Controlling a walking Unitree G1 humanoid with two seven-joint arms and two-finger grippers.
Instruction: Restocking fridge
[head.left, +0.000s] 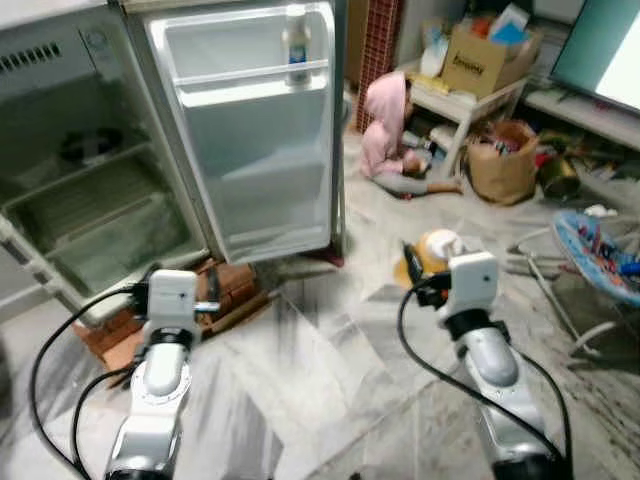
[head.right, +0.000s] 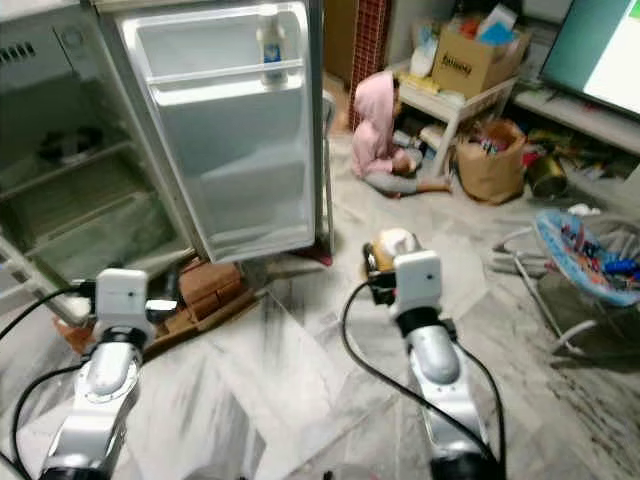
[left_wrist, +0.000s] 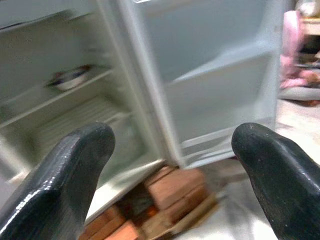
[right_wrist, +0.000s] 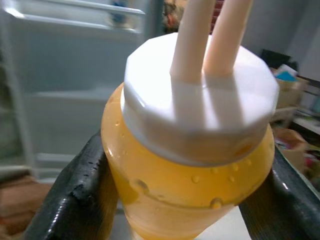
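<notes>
The fridge (head.left: 90, 200) stands open at my left, its door (head.left: 260, 150) swung wide. A bottle (head.left: 297, 45) stands on the door's top shelf. A dark bowl (left_wrist: 70, 78) sits on an inner shelf. My right gripper (head.left: 425, 272) is shut on a yellow bottle (right_wrist: 165, 175) with a wide white cap (right_wrist: 200, 95), held over the floor to the right of the door. My left gripper (left_wrist: 175, 145) is open and empty, low in front of the fridge's bottom edge, fingers pointing into the cabinet.
Red bricks (head.left: 225, 285) prop up the fridge's base. A person in a pink hood (head.left: 388, 135) sits on the floor beyond the door. A low table with a cardboard box (head.left: 480, 60), a paper bag (head.left: 503, 160) and a baby bouncer (head.left: 600, 250) crowd the right.
</notes>
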